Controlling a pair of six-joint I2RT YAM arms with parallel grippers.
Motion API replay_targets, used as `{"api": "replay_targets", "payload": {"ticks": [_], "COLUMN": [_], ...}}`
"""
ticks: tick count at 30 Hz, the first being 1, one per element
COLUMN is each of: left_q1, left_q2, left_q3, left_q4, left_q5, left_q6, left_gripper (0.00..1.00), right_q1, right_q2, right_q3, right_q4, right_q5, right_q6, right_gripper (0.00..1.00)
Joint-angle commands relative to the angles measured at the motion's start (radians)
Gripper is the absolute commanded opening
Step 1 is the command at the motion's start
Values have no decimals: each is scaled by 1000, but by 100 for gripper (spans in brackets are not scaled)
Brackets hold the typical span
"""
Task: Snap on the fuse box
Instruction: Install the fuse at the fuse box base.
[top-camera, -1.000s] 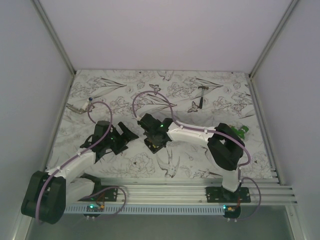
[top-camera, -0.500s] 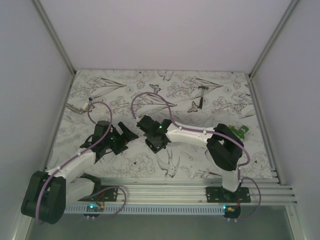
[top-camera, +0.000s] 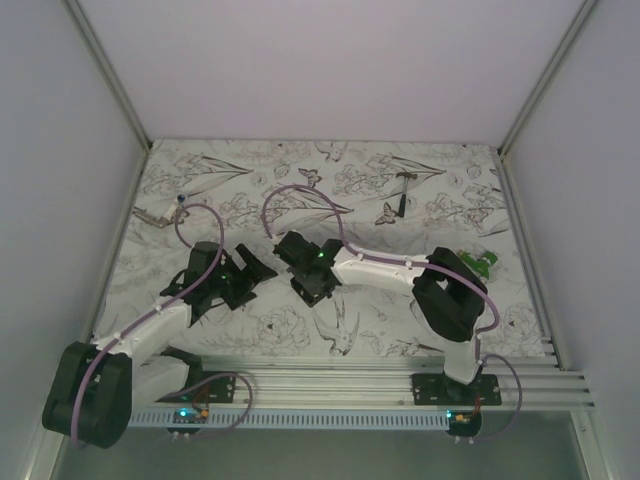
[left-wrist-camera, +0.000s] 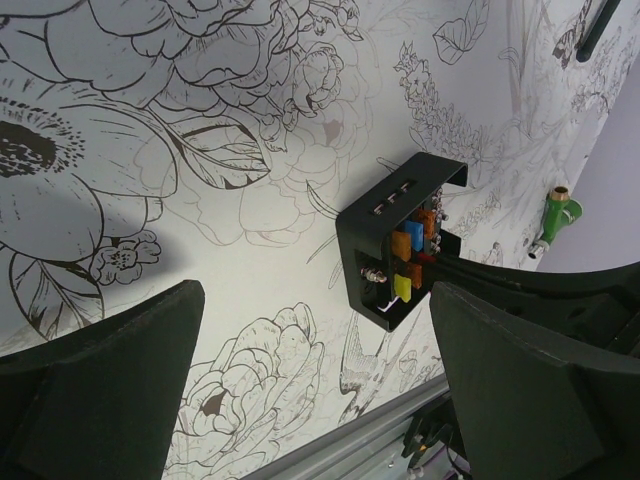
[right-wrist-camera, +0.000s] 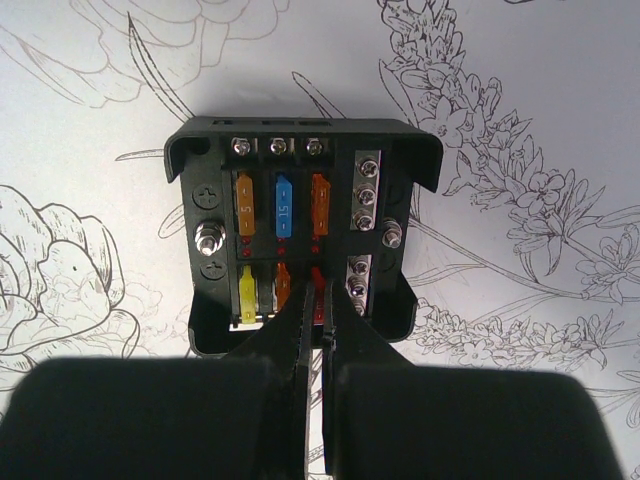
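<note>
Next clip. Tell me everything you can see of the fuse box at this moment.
The fuse box is a small black plastic rectangular block lying flat, face up and uncovered, on the floral table cover. Its face shows two rows of three blade fuses: amber, blue and orange above, yellow, orange and red below. Silver screws and terminal strips run along one side. The right gripper hangs over its near edge, jaws almost together, tips at the red fuse. I cannot tell whether they pinch it.

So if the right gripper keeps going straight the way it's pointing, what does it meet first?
The fuse box. The right gripper aims at the lower row on its face and looks very close to it. It may be touching, but depth is unclear from the wrist view.
</note>
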Motion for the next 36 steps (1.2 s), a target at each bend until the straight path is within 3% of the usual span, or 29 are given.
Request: {"api": "replay_targets", "payload": {"ticks": [1,20,36], "left_q1": [6,7,5], "left_q2": [-8,-29,-24], "left_q3": [-12,-23,-20], "left_q4": [-4,-4,-4], "left_q5": [23,29,39], "left_q6": [-8,-14,-12], "left_gripper": [99,99,99], "right_q1": [8,8,5], "right_q2": [34,-111,-105], "right_q3": [-65,-61,-68], "right_q4": [-35,41,64], "right_q5": [-35,-36,-45], "right_q6": [13,17,13], "right_gripper": [5,25,23]}}
